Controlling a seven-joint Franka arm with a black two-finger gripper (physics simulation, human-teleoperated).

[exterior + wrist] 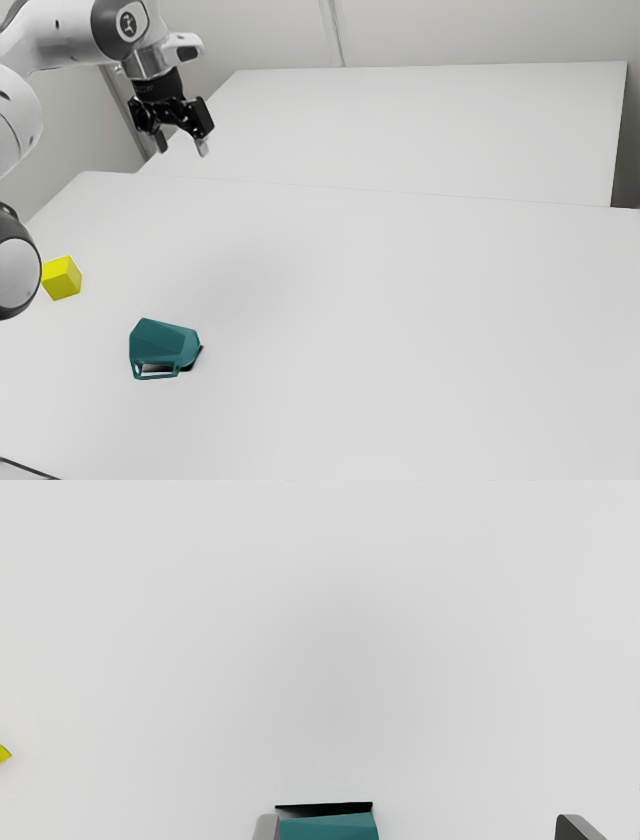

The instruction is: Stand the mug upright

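The gripper [182, 150] hangs high over the table at the exterior view's upper left, well above the mug. Its two fingers stand wide apart with nothing held; in the wrist view the gripper [417, 827] is open too. A teal mug [163, 343] lies on its side on the table, its handle toward the camera. In the wrist view part of the mug [330, 828] appears beside one fingertip, with a black strip along its edge; the rest of it is cut off.
A yellow cube [62, 278] rests on the white table [400, 330] near the arm, and a corner of the cube [4, 754] shows in the wrist view. Behind the table stands another white surface [430, 125].
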